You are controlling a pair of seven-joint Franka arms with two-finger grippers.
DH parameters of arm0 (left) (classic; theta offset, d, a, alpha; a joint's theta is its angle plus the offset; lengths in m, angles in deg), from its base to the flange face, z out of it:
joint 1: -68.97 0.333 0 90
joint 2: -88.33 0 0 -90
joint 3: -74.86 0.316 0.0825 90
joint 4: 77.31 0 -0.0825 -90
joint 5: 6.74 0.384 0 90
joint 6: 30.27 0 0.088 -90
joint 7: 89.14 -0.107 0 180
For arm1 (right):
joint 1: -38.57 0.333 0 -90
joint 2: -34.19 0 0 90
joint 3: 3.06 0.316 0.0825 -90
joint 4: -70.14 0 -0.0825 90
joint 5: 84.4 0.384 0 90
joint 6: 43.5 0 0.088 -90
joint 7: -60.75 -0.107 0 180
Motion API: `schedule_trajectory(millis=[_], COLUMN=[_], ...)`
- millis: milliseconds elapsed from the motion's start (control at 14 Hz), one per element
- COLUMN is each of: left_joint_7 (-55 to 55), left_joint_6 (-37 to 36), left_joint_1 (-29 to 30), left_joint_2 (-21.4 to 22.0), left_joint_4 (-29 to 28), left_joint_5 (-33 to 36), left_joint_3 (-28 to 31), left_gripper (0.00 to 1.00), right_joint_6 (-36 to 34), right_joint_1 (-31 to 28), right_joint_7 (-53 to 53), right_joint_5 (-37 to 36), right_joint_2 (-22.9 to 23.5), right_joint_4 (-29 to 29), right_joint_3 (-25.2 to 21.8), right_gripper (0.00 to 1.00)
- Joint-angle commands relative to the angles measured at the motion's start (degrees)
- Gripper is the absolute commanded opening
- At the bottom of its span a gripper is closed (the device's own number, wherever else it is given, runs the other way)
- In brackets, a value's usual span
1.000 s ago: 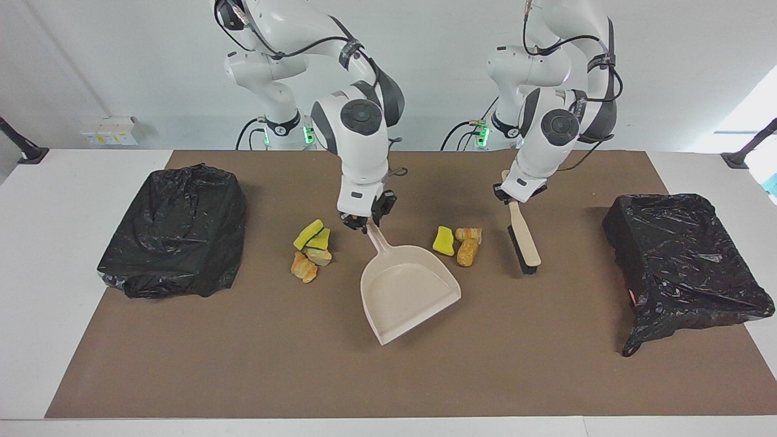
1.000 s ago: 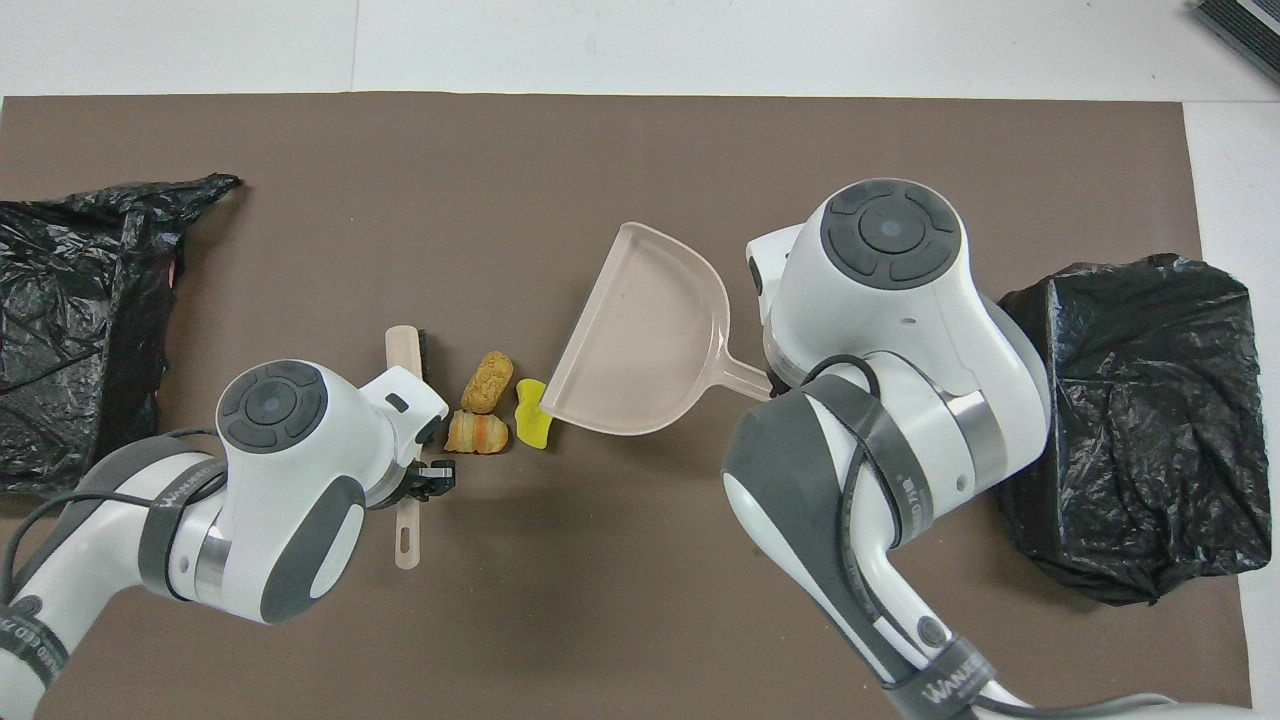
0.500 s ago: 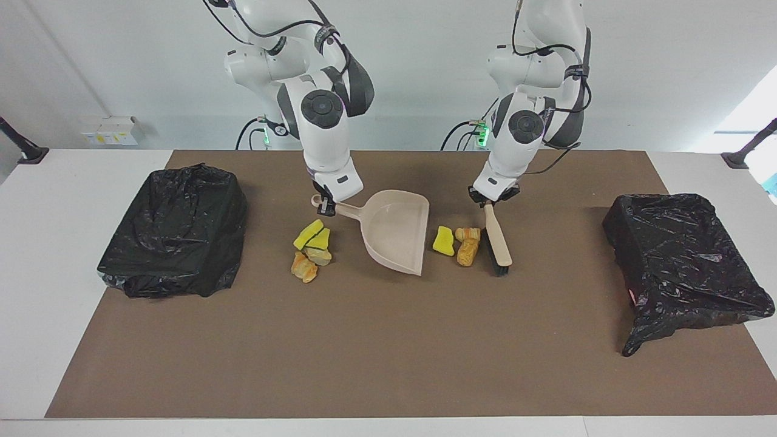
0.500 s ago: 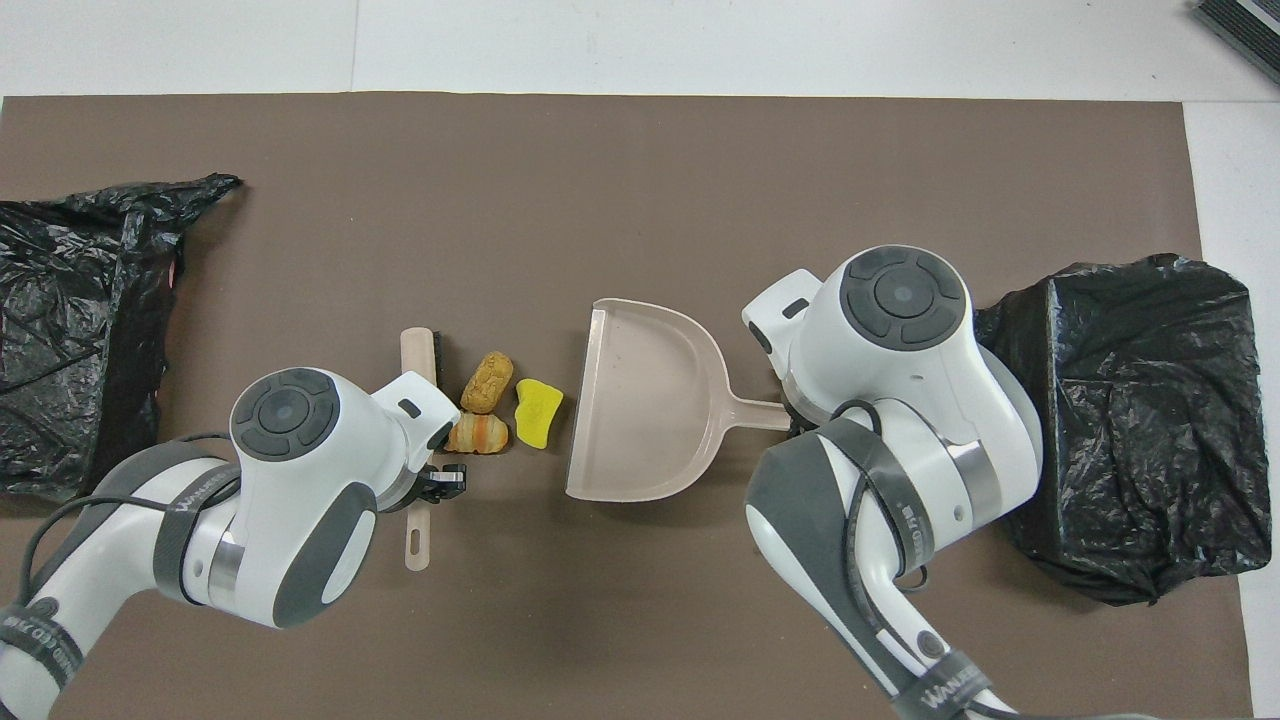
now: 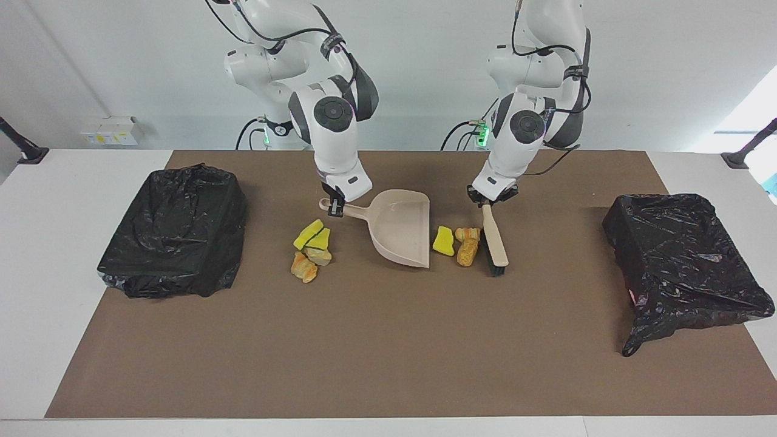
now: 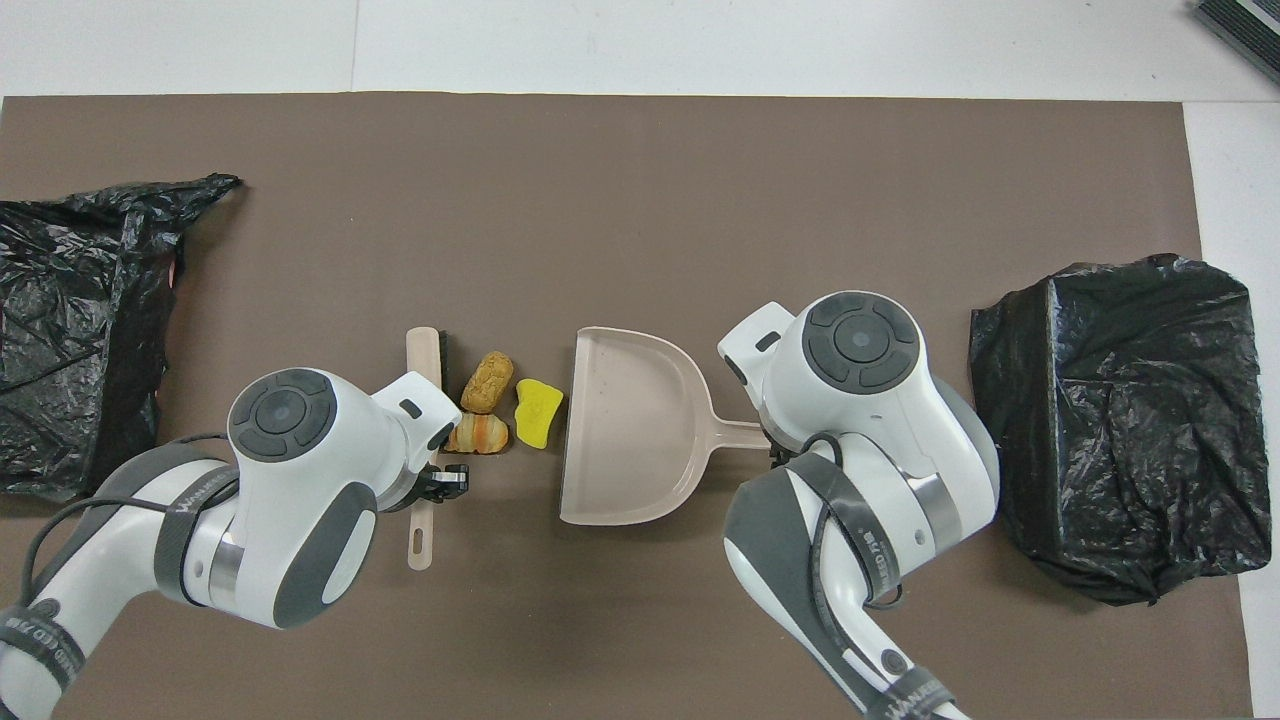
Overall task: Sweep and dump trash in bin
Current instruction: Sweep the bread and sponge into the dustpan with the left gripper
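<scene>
Right end effector clenched on the handle of the beige dustpan; handle end points toward the right arm's end of the worktop. Left end effector clenched on the handle of the brush; the handle runs toward the robots, dark bristles along the side facing the dustpan.

Dustpan pan is held above the brown mat, open lip turned toward the left arm's end.

Trash, group A: one yellow-green wedge and two tan-brown lumps, lying between the dustpan lip and the brush. The wedge is just beside the lip; the lumps are just beside the bristles, contact not resolvable.

Trash, group B: yellow-green wedges stacked with tan-brown lumps, on the mat toward the right arm's end from the dustpan, a little farther from the robots than its handle. Hidden under the right arm in the overhead view.

Two bins lined with black bags stand on the mat's ends: one at the right arm's end, one at the left arm's end. Both well apart from the trash.
</scene>
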Motion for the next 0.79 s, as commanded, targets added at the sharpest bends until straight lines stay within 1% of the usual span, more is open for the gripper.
schedule_trajectory(millis=[0,286,500,714], left_joint_7=[-0.8,-0.8,-0.8,-0.1], left_joint_6=[1.6,1.7,1.9,3.2], left_joint_1=[-1.1,-3.1,-6.1,-11.1], left_joint_2=[0.7,0.7,0.9,1.2], left_joint_4=[-1.3,-1.3,-1.3,-1.1], left_joint_5=[-1.2,-2.4,-4.2,-9.5], left_joint_3=[0.6,0.6,0.6,0.6], left_gripper=[0.00,0.00,0.00,0.00], right_joint_6=[0.6,1.7,1.7,1.7], right_joint_1=[1.1,2.4,2.4,2.4], right_joint_7=[-3.2,-7.4,-7.6,-7.9], right_joint_5=[-1.7,-1.9,-1.9,-1.9], right_joint_2=[-1.7,-0.4,-0.4,-0.4], right_joint_4=[2.4,2.6,2.6,2.6], right_joint_3=[0.2,0.3,0.3,0.3], right_gripper=[0.00,0.00,0.00,0.00])
